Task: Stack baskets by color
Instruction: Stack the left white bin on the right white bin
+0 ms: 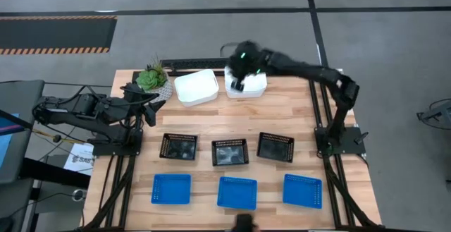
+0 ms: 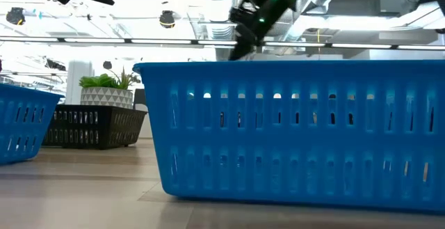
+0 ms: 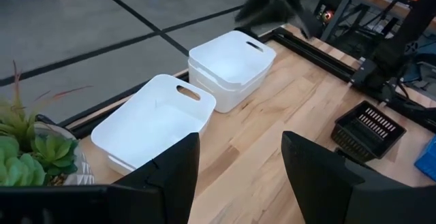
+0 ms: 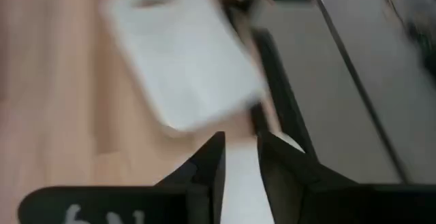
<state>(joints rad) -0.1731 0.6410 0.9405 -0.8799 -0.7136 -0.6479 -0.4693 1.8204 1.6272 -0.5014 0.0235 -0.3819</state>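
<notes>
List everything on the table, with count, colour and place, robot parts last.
White baskets: three, white, far edge; one alone, two nested as a stack beside it, under the right gripper.
Black baskets: three, black mesh, middle row: left, centre, right.
Blue baskets: three, bright blue, near row: left, centre, right.
Potted plant: one, green in a pale pot, far left corner.
Table: one, light wood.
Left gripper: open, waiting near the plant.
Right gripper: over the white stack, fingers slightly apart.
</notes>
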